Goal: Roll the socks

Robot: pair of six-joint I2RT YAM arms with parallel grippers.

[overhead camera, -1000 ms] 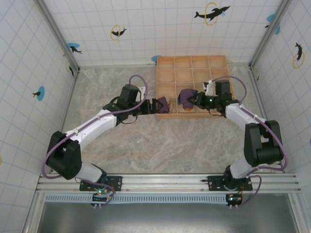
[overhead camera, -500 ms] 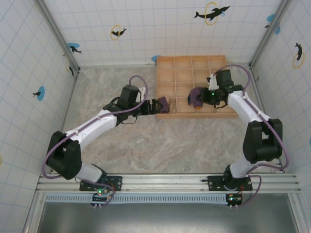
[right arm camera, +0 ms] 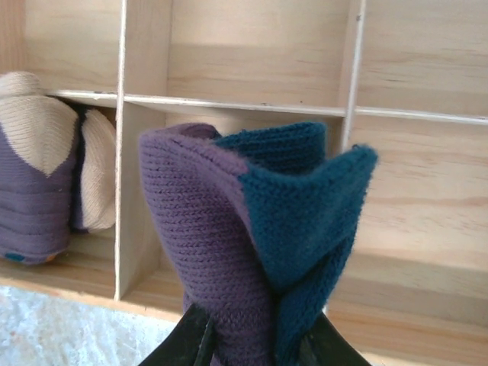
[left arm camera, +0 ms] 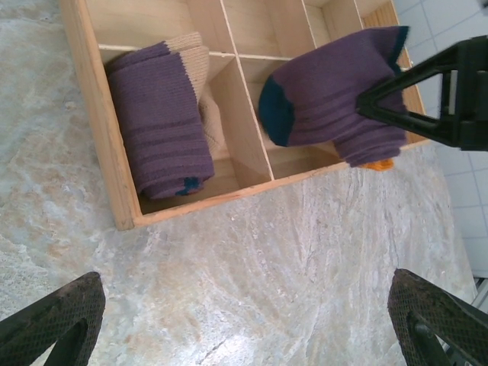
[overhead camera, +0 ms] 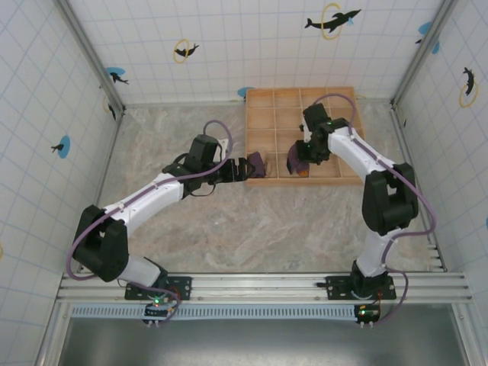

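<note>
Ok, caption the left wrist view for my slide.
A rolled purple sock sits in a corner compartment of the wooden tray; the right gripper holds a purple-and-teal sock over the neighbouring compartments.

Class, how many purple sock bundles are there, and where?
2. One sock bundle lies in the near-left corner compartment of the box; the right gripper holds the second bundle above it.

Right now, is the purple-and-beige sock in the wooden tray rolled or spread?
Rolled: purple-and-beige sock lies bundled in a corner of the wooden tray.
</note>
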